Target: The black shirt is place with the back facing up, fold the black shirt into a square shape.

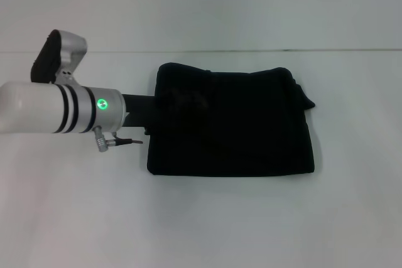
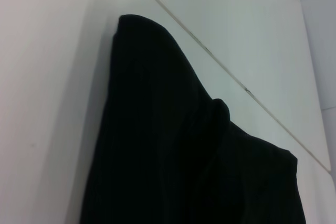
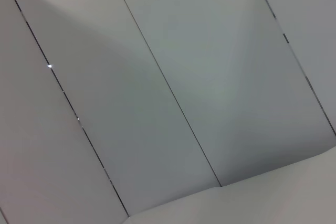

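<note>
A white table holds the black shirt, folded into a compact, roughly square bundle just right of centre, with a small flap poking out at its two o'clock corner. The left arm reaches in from nine o'clock, and its left gripper meets the shirt's nine o'clock edge; whether its fingers are spread or pinching cannot be told. The right gripper is out of sight.

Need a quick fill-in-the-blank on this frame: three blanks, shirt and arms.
1. The soft black fabric shirt lies folded on the ____ table.
2. The arm reaching to the shirt's edge is the robot's ____ arm.
3. The head view shows ____ of the right arm.

Missing words: white; left; nothing
</note>
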Robot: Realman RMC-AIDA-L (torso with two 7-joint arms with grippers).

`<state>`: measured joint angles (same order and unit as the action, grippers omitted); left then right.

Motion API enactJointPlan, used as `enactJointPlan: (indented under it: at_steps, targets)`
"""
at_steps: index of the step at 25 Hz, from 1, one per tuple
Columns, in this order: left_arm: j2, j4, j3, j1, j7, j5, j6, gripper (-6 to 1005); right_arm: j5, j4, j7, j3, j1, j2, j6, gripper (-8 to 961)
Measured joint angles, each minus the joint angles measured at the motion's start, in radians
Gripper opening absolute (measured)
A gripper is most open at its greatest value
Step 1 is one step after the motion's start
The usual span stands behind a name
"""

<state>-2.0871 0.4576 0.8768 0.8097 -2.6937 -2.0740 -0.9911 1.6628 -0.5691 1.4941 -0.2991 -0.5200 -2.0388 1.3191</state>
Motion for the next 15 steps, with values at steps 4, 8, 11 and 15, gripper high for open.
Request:
enactJointPlan:
  at_steps: [4, 8, 11, 15]
  targets:
    - [-0.007, -0.018, 0.011, 0.022, 0.0, 0.0, 0.023, 735, 0.0, 0.0, 0.001, 0.0, -0.002, 0.0, 0.0, 593]
    - [-0.018, -0.02, 0.014, 0.027, 0.003, 0.0, 0.034, 735, 0.0, 0.0, 0.002, 0.0, -0.002, 0.0, 0.001, 593]
    - [-0.027, -0.02, 0.014, 0.028, 0.011, 0.0, 0.048, 734, 0.0, 0.0, 0.002, 0.0, 0.0, 0.0, 0.002, 593]
    - [-0.036, -0.02, 0.014, 0.04, 0.021, 0.0, 0.053, 734, 0.0, 0.0, 0.002, 0.0, 0.001, -0.001, 0.004, 593]
